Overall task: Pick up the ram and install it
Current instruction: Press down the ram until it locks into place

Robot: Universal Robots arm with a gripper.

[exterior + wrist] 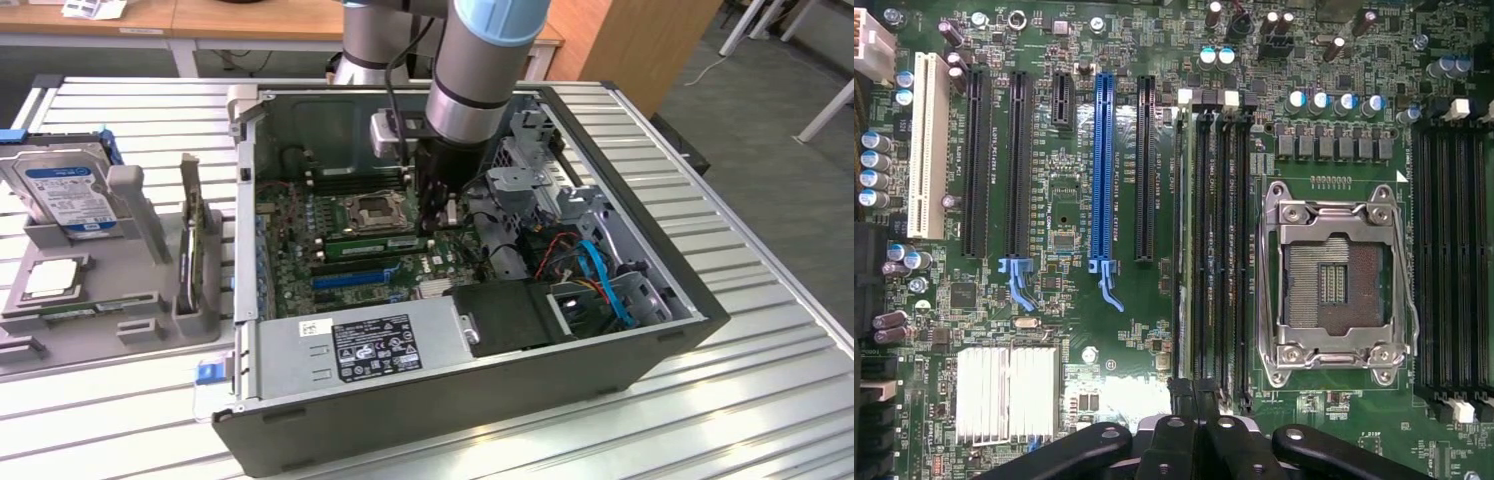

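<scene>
The ram [378, 243] is a thin green stick standing on edge in a memory slot of the motherboard, beside the empty processor socket [370, 211]. In the wrist view the ram [1179, 250] shows edge-on in the slot nearest the blue expansion slot [1102, 165]. My gripper [438, 218] reaches down into the open computer case, at the stick's end toward the exterior view's right. The black fingertips [1184, 400] are pressed together and nothing sits between them. My gripper [1195, 398] hangs over that end of the memory slots. I cannot tell whether it touches the stick.
The case walls [627, 150] and the drive cage [527, 185] hem in the arm. A power supply [367, 345] fills the near side of the case. On the exterior view's left a grey tray [134, 330] holds a hard drive [60, 195], a processor chip [51, 278] and an upright card [194, 240].
</scene>
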